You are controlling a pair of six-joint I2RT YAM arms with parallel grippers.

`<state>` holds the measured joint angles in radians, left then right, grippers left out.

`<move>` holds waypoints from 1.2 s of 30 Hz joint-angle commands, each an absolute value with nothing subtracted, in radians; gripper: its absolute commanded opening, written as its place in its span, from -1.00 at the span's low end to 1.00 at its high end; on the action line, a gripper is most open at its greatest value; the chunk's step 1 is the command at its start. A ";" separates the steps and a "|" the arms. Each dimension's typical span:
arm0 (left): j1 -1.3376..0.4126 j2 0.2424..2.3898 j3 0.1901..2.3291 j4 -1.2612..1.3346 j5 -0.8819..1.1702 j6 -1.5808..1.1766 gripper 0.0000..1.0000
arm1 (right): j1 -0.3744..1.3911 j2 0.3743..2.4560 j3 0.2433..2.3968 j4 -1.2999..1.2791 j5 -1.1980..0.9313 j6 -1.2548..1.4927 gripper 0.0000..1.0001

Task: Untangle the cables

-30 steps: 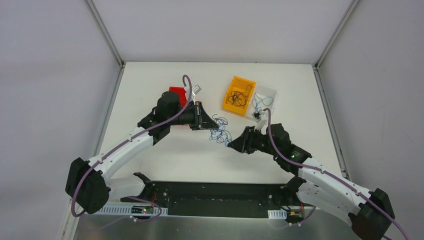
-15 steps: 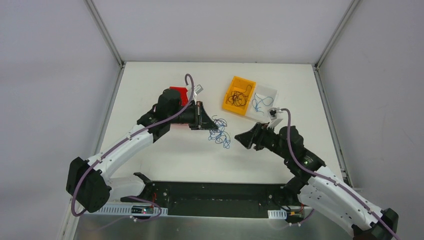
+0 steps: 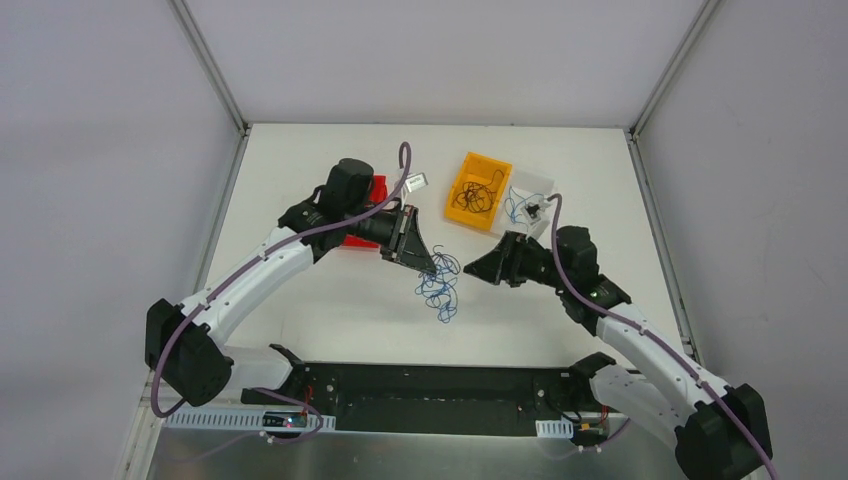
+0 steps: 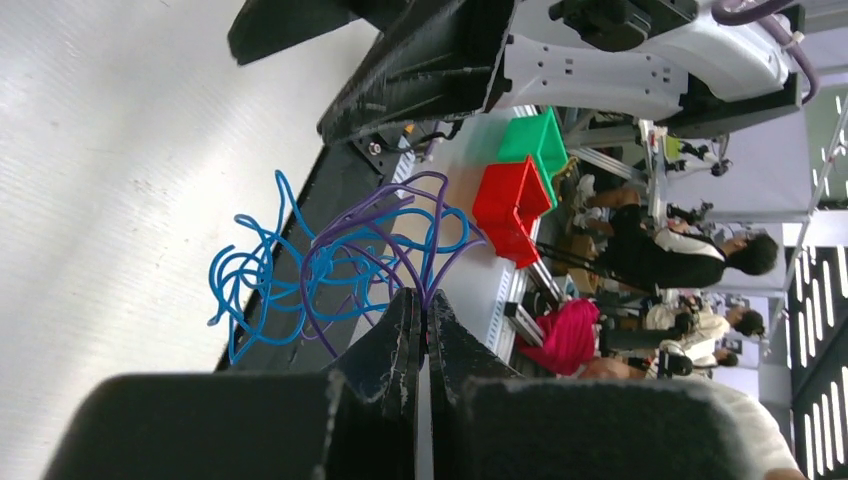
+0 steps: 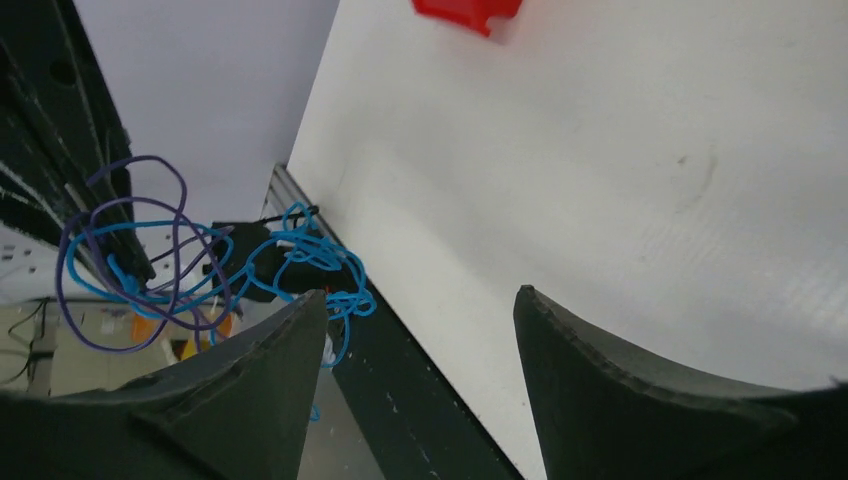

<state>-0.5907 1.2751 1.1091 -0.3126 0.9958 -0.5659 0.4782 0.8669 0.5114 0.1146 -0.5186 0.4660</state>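
Nearest, along the bottom of the top view, the black base rail [image 3: 430,395] marks the near edge, and bare white table [image 3: 330,320] lies open between it and the work. Just above, mid-frame, a clump of blue and purple cables [image 3: 438,290] dangles from the left gripper [image 3: 420,258]. The left wrist view shows its fingers clamped on a purple strand. Whether the clump's lower end touches the table I cannot tell. The right gripper [image 3: 476,268] sits just right of the clump, jaws spread wide and empty.

The step in hand looks like pulling one strand free. For that, the right gripper would need to close on a single blue loop and draw it rightward, away from the left.

Farther up, an orange bin [image 3: 455,205] holds dark cables and a white bin [image 3: 540,182] beside it holds blue ones. A red bin [image 3: 377,186] peeks from behind the left arm. There is ample room at lower middle, between the arms, while the bins crowd the upper side.
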 commanded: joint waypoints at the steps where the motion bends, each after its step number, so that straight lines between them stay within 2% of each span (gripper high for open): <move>1: -0.604 1.301 1.177 -0.337 1.103 -0.532 -1.00 | 0.515 0.904 0.544 0.278 -0.729 0.411 0.41; 15: -0.629 1.338 1.245 -0.337 1.144 -0.548 -1.00 | 0.637 1.044 0.601 0.388 -0.791 0.394 0.37; 24: -0.650 1.344 1.251 -0.337 1.159 -0.545 -1.00 | 0.663 1.083 0.573 0.559 -0.729 0.474 0.10; 30: -0.652 1.329 1.241 -0.337 1.188 -0.536 -1.00 | 0.665 1.109 0.579 0.610 -0.751 0.510 -0.25; 32: -0.652 1.326 1.241 -0.337 1.183 -0.534 -1.00 | 0.667 1.112 0.579 0.630 -0.761 0.525 -0.47; 35: -0.652 1.318 1.242 -0.337 1.161 -0.525 -1.00 | 0.672 1.113 0.584 0.627 -0.758 0.538 -0.91; 36: -0.651 1.311 1.242 -0.337 1.146 -0.521 -1.00 | 0.673 1.108 0.583 0.616 -0.747 0.538 -1.00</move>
<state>-0.6426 1.3487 1.2095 -0.3492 1.1435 -0.5579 0.6640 1.1145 0.5552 0.5423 -0.7418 0.5186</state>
